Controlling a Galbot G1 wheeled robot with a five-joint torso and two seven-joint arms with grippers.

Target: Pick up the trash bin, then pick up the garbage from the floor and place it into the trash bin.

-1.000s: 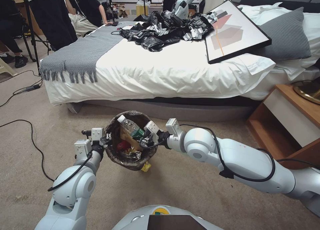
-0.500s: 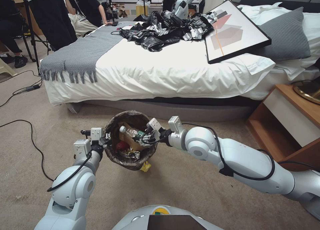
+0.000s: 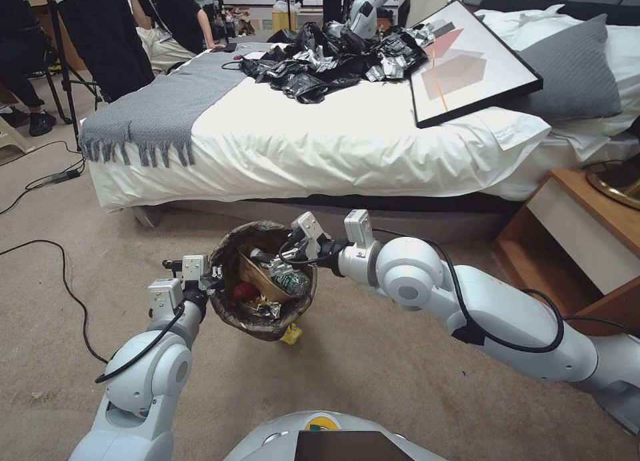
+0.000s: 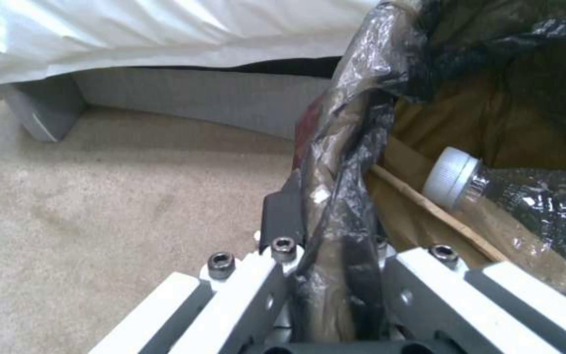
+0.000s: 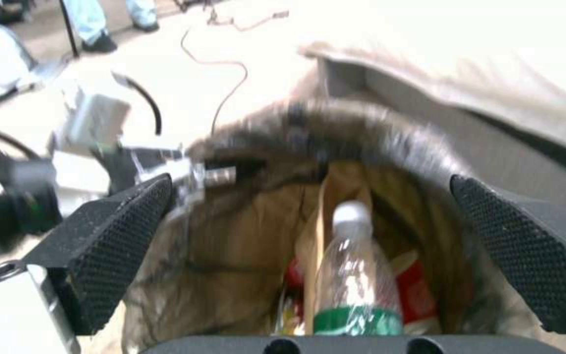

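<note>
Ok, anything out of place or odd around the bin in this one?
One thing: a yellow snack bag lies on the carpet, partly under the trash bin, not inside it. The left gripper is clamped on the bin's rim; the right gripper hangs open over the clear bottle lying inside.

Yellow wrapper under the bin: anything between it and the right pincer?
Yes. The bin, held at its rim by the left pincer, hangs right over the yellow wrapper on the carpet. The right pincer, open, is above the bin's mouth, so the bin blocks a straight descent.
</note>
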